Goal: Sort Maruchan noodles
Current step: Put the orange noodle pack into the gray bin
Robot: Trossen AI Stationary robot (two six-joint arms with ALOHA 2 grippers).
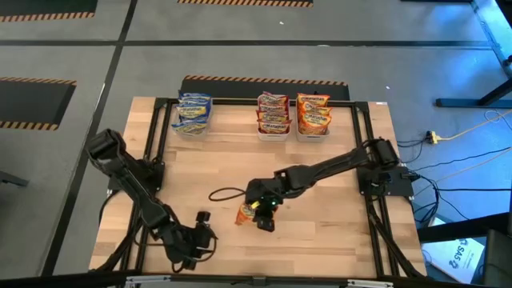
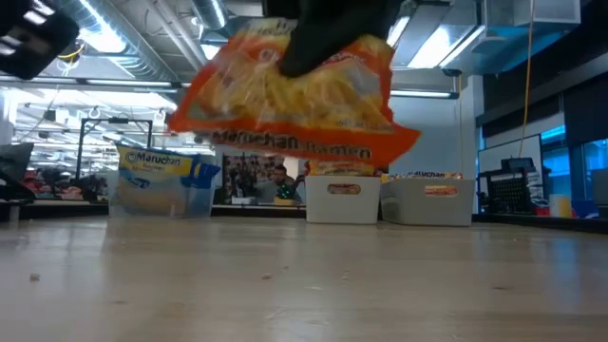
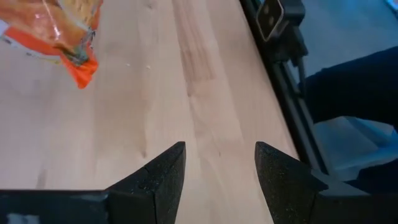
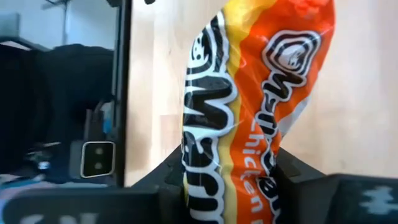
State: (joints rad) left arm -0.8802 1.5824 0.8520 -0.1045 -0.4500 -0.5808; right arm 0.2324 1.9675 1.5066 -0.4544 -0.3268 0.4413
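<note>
Right gripper [image 1: 262, 214] sits over the middle of the wooden table [image 1: 336, 232], clamped on an orange noodle packet [image 1: 245, 214]. Left gripper [image 1: 192, 240] waits near the front edge, apart from it. Along the back, three bins: blue packets [image 1: 194, 112] on the left, red packets [image 1: 273, 114] and orange packets [image 1: 313, 114] side by side.

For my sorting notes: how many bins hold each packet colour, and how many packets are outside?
Bin of blue-white packets: 1
Bin of red packets: 1
Bin of orange packets: 1
Orange packet in right pincer: 1
Total: 3 bins, 1 packet outside
</note>
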